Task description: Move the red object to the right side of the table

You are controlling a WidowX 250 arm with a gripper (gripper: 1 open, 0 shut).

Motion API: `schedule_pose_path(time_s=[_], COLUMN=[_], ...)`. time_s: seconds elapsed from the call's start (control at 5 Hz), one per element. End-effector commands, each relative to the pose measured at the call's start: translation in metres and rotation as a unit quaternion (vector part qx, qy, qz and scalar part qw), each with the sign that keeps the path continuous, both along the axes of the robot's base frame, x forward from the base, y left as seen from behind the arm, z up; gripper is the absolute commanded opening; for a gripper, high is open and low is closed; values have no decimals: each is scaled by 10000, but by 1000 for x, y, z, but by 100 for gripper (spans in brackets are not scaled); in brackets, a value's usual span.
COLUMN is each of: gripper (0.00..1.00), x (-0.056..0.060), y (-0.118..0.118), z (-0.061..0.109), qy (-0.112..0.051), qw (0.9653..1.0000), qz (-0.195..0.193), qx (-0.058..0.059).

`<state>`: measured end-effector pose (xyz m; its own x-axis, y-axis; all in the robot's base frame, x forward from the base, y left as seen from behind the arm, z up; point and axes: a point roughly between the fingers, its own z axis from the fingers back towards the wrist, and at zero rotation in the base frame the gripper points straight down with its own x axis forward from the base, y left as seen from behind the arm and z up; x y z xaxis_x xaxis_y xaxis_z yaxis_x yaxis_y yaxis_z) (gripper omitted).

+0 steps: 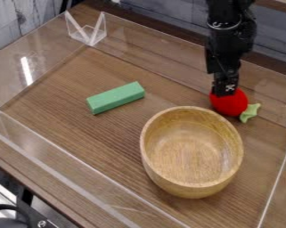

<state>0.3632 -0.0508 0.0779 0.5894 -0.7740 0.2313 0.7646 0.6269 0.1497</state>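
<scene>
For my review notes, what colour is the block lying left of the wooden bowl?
Green; the block shows best in the current camera view.

The black arm is cut off by the top edge of the picture
</scene>
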Motion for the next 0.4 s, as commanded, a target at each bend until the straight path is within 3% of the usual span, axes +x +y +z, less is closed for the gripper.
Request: schedule_pose_path(time_s=[0.0, 0.2], gripper=[100, 100], x=[5, 7], y=[-1, -3], z=[15, 11], qy=[-275, -272], qw=[9996, 9996], qz=[14, -5], qx=[-64, -75])
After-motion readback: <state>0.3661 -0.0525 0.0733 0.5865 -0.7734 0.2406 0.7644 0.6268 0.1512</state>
